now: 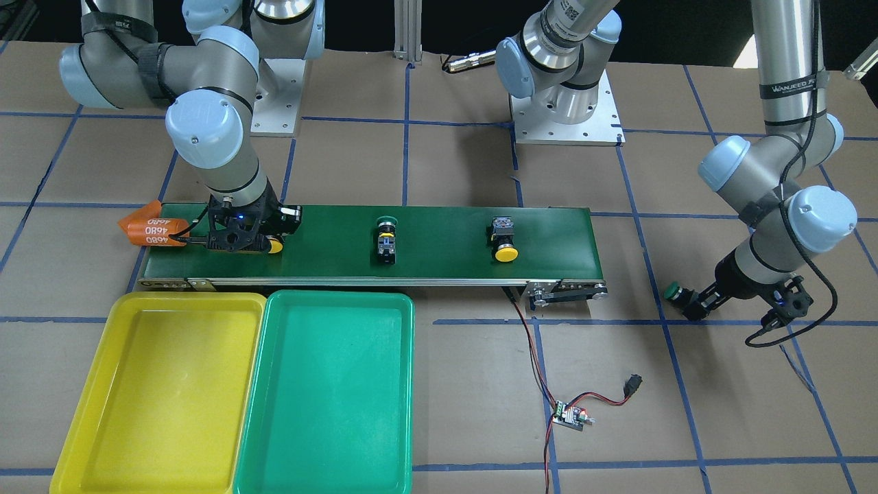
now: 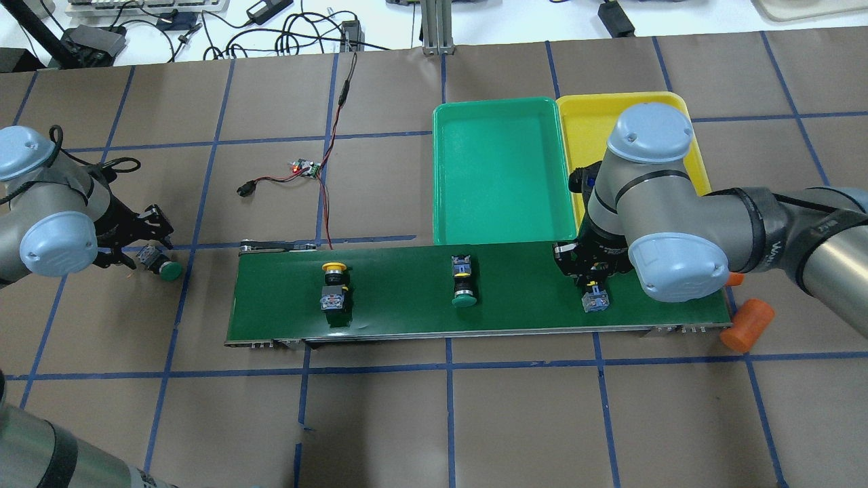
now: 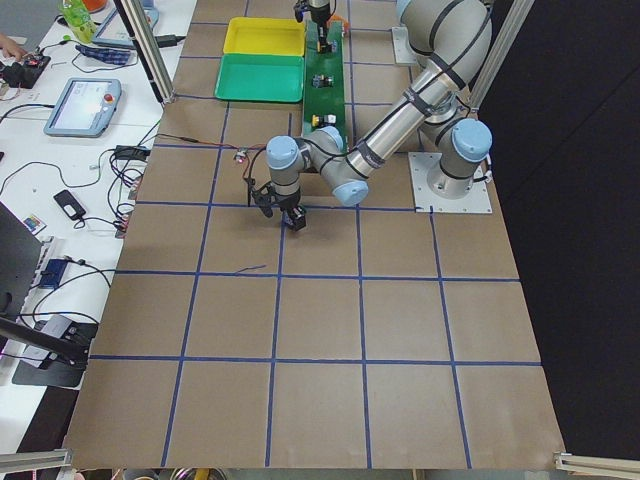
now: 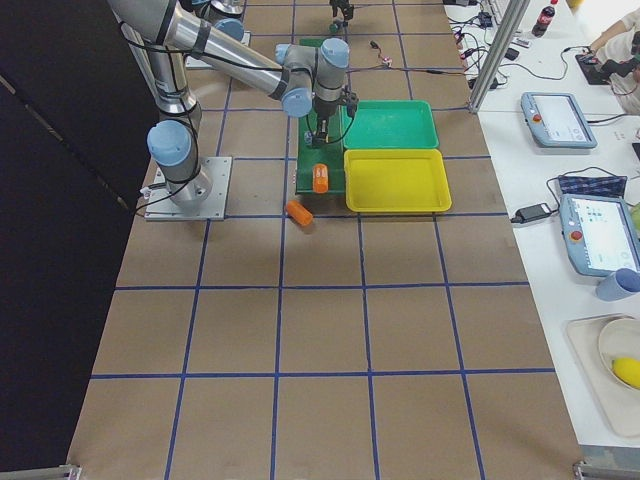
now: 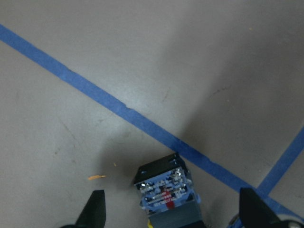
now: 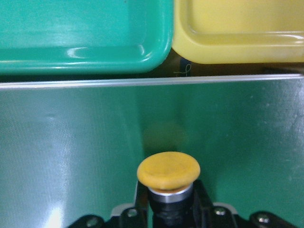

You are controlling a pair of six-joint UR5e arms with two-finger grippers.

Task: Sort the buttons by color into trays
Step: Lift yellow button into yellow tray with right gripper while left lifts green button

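My right gripper (image 6: pixel 168 206) is shut on a yellow-capped button (image 6: pixel 168 172) low over the right end of the belt, close to the yellow tray (image 2: pixel 590 125) and the green tray (image 2: pixel 498 169). From the front, that gripper (image 1: pixel 264 240) is at the belt's left end. On the belt lie a green-capped button (image 1: pixel 387 233) and another yellow-capped button (image 1: pixel 505 243). Off the belt, on the table, a second green-capped button (image 2: pixel 163 266) lies between the spread fingers of my open left gripper (image 5: pixel 173 211); its grey-blue body (image 5: pixel 166 192) shows there, untouched.
The long dark-green conveyor belt (image 1: pixel 439 264) runs across the table just behind the trays. Two orange cylinders lie at its end by my right gripper. A small controller board (image 1: pixel 569 415) with red and black wires lies in front of the belt.
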